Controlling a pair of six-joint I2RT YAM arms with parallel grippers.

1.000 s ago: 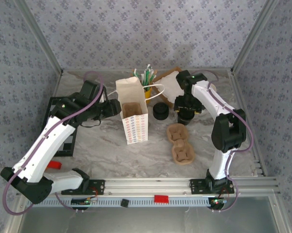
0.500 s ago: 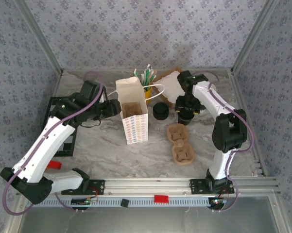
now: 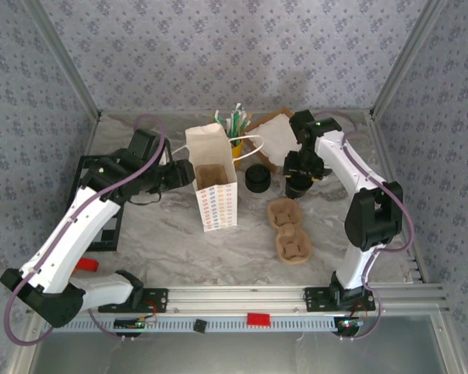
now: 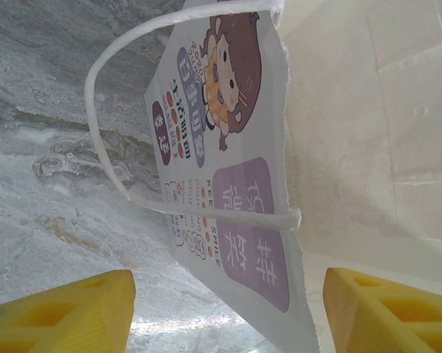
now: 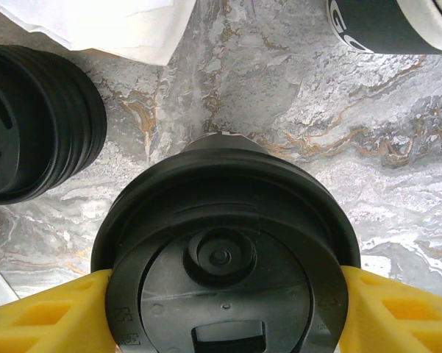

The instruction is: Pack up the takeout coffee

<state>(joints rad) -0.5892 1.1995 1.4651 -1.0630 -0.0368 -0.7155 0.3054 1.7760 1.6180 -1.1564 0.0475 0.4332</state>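
A white patterned paper bag (image 3: 216, 195) stands open mid-table with a brown cardboard carrier (image 3: 212, 176) inside it. My left gripper (image 3: 184, 173) is open at the bag's left wall; its yellow fingers (image 4: 73, 312) straddle the wall's edge (image 4: 279, 243) and white string handle without pinching them. A black lidded coffee cup (image 3: 297, 188) stands right of the bag. My right gripper (image 3: 298, 179) is shut on it, both yellow fingertips (image 5: 59, 312) pressed against the lid (image 5: 224, 272). A stack of black cup lids (image 3: 257, 178) (image 5: 29, 125) stands between bag and held cup.
A two-cup cardboard carrier (image 3: 288, 230) lies just in front of the held cup. White napkins on brown paper (image 3: 271, 140) and a yellow holder of straws (image 3: 235, 132) sit behind. A black rack (image 3: 101, 210) stands at the left edge. Another dark cup (image 5: 386, 22) lies beyond the held one.
My right gripper's fingers have closed in onto the coffee cup's lid and the arm has shifted slightly. The left arm and bag have stayed put.
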